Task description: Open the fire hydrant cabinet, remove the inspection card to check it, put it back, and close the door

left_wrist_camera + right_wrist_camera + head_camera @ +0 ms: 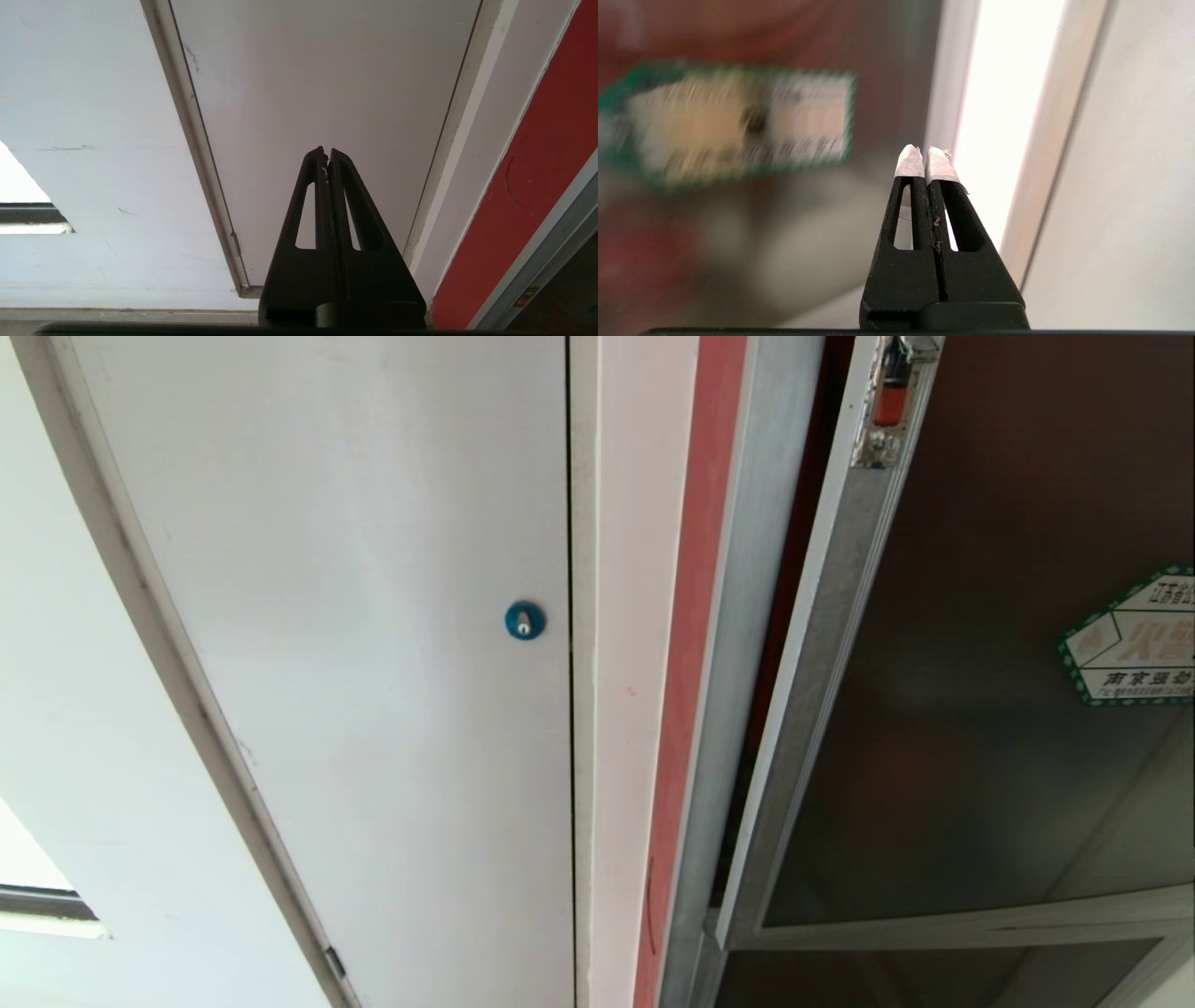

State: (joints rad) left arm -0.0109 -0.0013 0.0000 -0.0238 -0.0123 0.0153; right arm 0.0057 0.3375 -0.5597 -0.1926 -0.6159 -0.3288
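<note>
The fire hydrant cabinet (724, 644) shows its silver frame and red lining at the right of the head view. Its door (971, 709), dark tinted glass in a silver frame, stands slightly ajar, with a dark gap along its left edge. A green-bordered white sticker (1134, 639) sits on the glass. The sticker (733, 121) also shows, blurred, in the right wrist view. My right gripper (927, 156) is shut and empty, with white-taped fingertips, in front of the door's glass near its frame. My left gripper (326, 154) is shut, empty, parked facing the white door. The inspection card is hidden.
A plain white panel door (373, 663) with a blue round lock (525, 620) fills the left of the head view. A white wall strip (635, 663) separates it from the cabinet. A red latch part (892, 392) sits on the cabinet door's top corner.
</note>
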